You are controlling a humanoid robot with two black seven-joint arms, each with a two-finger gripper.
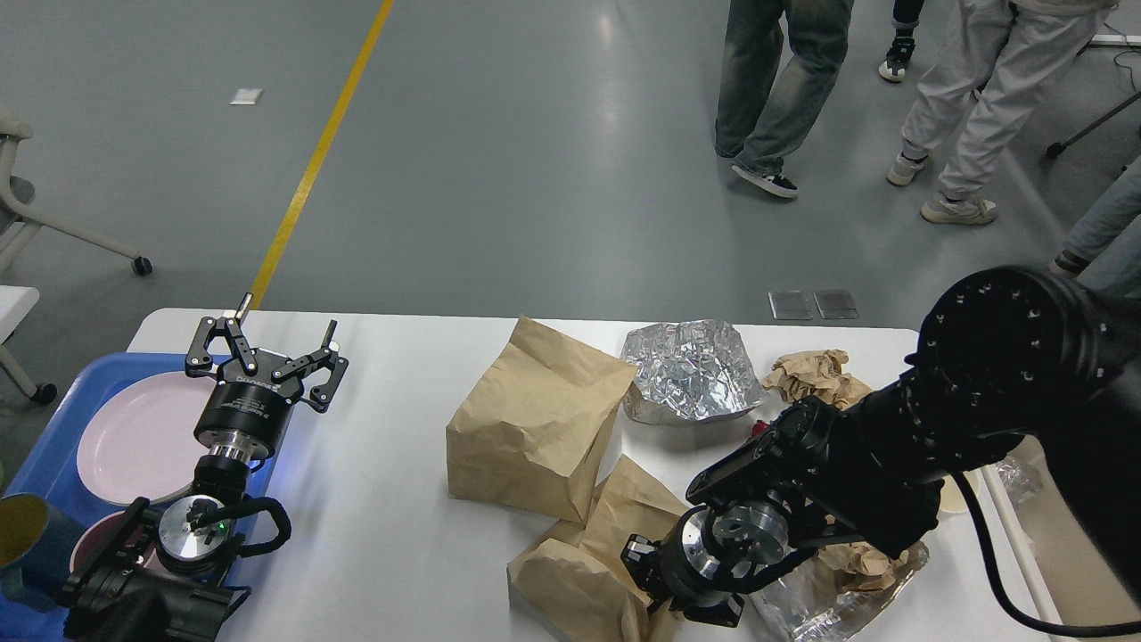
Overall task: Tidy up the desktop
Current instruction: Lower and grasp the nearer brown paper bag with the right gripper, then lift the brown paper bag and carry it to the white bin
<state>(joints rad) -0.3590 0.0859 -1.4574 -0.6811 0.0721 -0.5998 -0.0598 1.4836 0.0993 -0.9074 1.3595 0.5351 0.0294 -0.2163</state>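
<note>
The white desktop (pixel 383 499) holds an upright brown paper bag (pixel 535 419) at its middle. A second, crumpled brown paper bag (pixel 570 575) lies in front of it near the front edge. My right gripper (pixel 649 584) is pressed into this lower bag's right side and appears shut on it; the fingertips are hidden in the paper. My left gripper (pixel 267 350) is open and empty, held above the desktop's left part beside the blue tray (pixel 49 446).
Crumpled foil (pixel 691 370) and a brown paper wad (pixel 816 374) lie at the back right. A foil wrapper with paper (pixel 838 593) lies at the front right. The tray holds a pink plate (pixel 134 437) and a cup (pixel 22 526). People stand beyond the table.
</note>
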